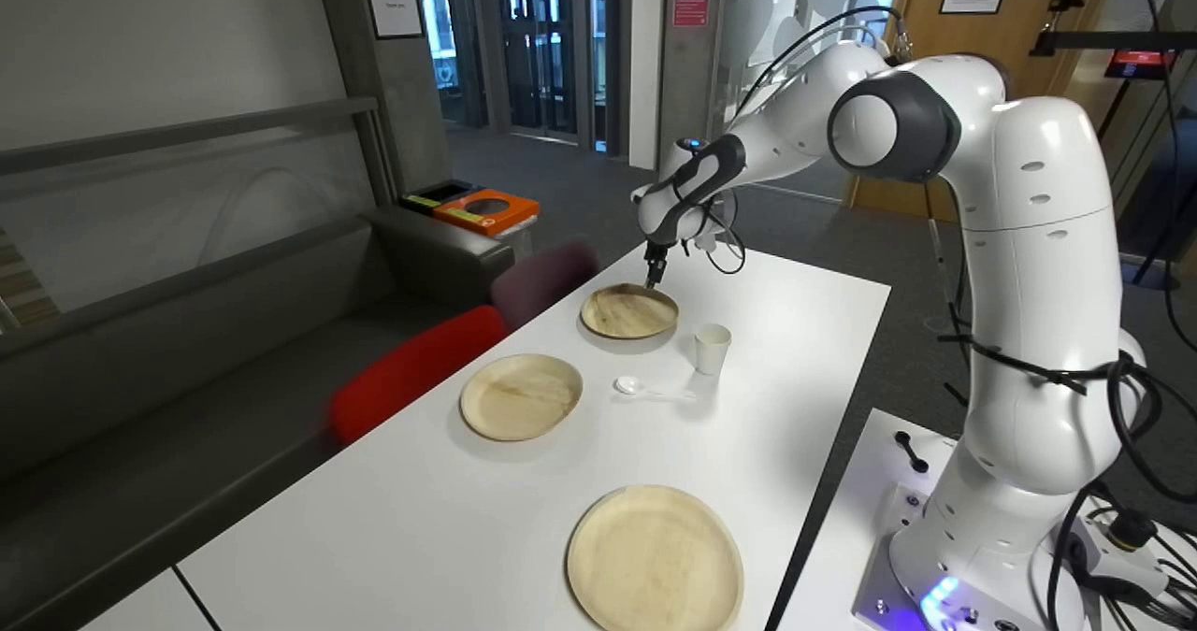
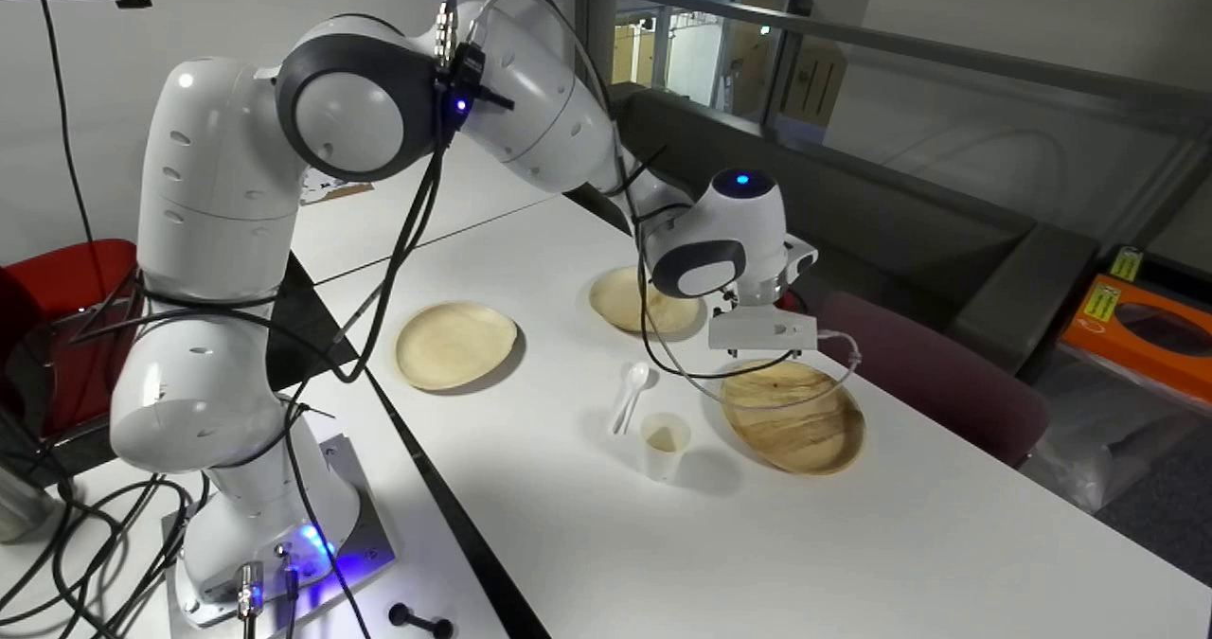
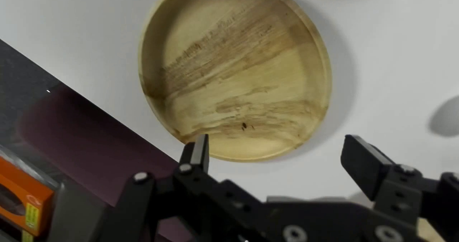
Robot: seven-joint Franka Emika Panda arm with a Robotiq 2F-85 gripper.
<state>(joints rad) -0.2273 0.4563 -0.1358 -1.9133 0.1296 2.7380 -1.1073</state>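
Note:
My gripper (image 3: 277, 138) is open and empty in the wrist view, its black fingers wide apart. It is nearest to a round wooden plate with dark grain (image 3: 236, 77). The left finger overlaps this plate's near rim in the picture; I cannot tell whether it touches. In an exterior view the gripper (image 1: 655, 271) points down at the far rim of the same plate (image 1: 629, 311). The plate also shows in the other exterior picture (image 2: 793, 421), where the fingers are hidden behind the wrist's white mount. A white cup (image 1: 712, 351) and a white spoon (image 1: 630, 385) lie close by.
Two paler wooden plates, one mid-table (image 1: 521, 397) and one nearer the robot base (image 1: 655, 558), rest on the white table (image 1: 449, 537). A red chair (image 1: 416, 369), a purple chair (image 1: 542, 280) and a grey sofa (image 1: 215, 351) line one side. An orange-topped bin (image 1: 486, 210) stands beyond.

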